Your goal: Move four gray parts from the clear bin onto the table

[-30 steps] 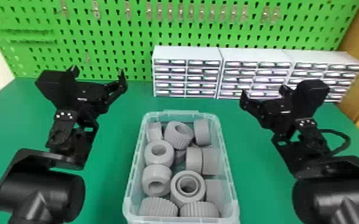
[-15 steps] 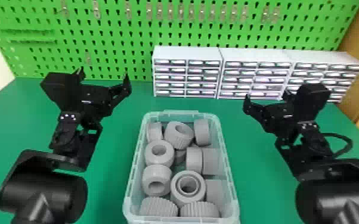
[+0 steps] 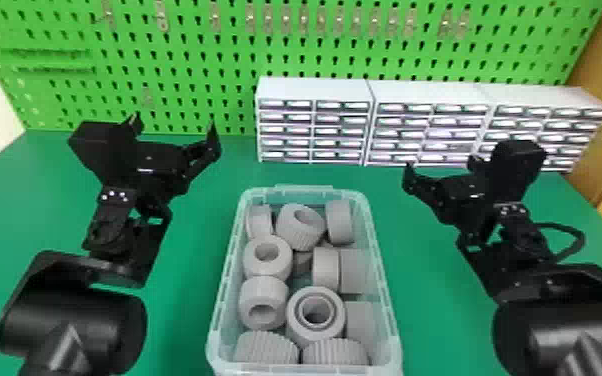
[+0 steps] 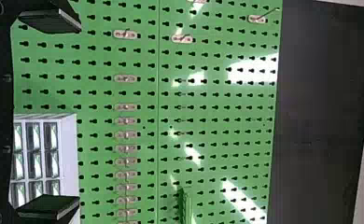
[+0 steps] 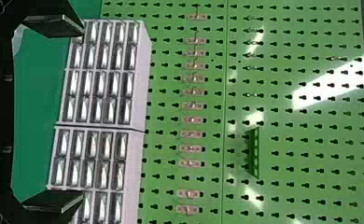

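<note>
Centred in the head view is the clear bin (image 3: 389, 320), holding several gray parts, among them a ribbed one (image 3: 299, 227), a round one (image 3: 267, 257) and a ringed one (image 3: 316, 315). My left gripper (image 3: 175, 131) is raised to the left of the bin's far end, open and holding nothing. On the bin's other side my right gripper (image 3: 440, 167) is up too, also open with nothing held. The left wrist view has the left gripper (image 4: 52, 114) with fingers wide apart; the right gripper (image 5: 56, 114) looks the same in the right wrist view.
White drawer cabinets (image 3: 315, 90) stand behind the bin, from the middle to the right, against a green pegboard (image 3: 205, 55) with metal hooks. Bare green table (image 3: 190, 260) lies between the bin and the left arm, with more (image 3: 425, 280) on the bin's right side.
My left gripper has shifted right, toward the bin, and slightly down. The right gripper has moved slightly right and down at first, then moved back slightly left. The parts in the bin have not moved.
</note>
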Motion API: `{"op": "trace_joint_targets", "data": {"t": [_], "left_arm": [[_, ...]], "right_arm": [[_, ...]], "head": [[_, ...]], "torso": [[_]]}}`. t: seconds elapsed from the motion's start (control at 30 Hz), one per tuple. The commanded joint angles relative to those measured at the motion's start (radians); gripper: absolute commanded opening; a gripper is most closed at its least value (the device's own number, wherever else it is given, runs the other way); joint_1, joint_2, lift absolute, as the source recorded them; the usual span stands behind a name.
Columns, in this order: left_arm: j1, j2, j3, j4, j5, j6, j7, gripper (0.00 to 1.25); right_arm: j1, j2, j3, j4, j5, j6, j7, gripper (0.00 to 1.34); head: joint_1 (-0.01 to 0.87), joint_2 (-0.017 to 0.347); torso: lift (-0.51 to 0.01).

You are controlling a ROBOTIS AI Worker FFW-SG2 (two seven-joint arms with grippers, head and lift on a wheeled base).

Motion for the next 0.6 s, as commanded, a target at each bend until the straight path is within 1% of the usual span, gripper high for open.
{"op": "trace_joint_targets", "data": {"t": [0.0,0.1,0.27,0.43,0.57], "left_arm": [[0.000,0.000,0.005,0.000,-0.003,0.003,0.000,1.24],[0.002,0.000,0.008,0.000,-0.006,0.006,0.000,1.23],[0.002,0.000,0.012,0.000,-0.008,0.011,0.000,1.23],[0.003,0.000,0.015,0.000,-0.008,0.011,0.000,1.21],[0.003,0.000,0.015,0.000,-0.006,0.015,0.000,1.21]], "right_arm": [[-0.006,-0.005,0.024,-0.003,-0.020,0.037,0.000,1.26],[-0.015,-0.014,0.050,-0.004,-0.036,0.070,0.000,1.26],[-0.037,-0.034,0.106,-0.030,-0.042,0.162,0.000,1.26],[-0.069,-0.045,0.145,-0.053,-0.074,0.262,-0.001,1.25],[-0.097,-0.048,0.169,-0.075,-0.089,0.359,-0.001,1.25]], "head": [[0.686,0.026],[0.686,0.026],[0.686,0.026],[0.686,0.026],[0.686,0.026]], "torso": [[-0.050],[-0.050],[-0.050],[-0.050],[-0.050]]}}
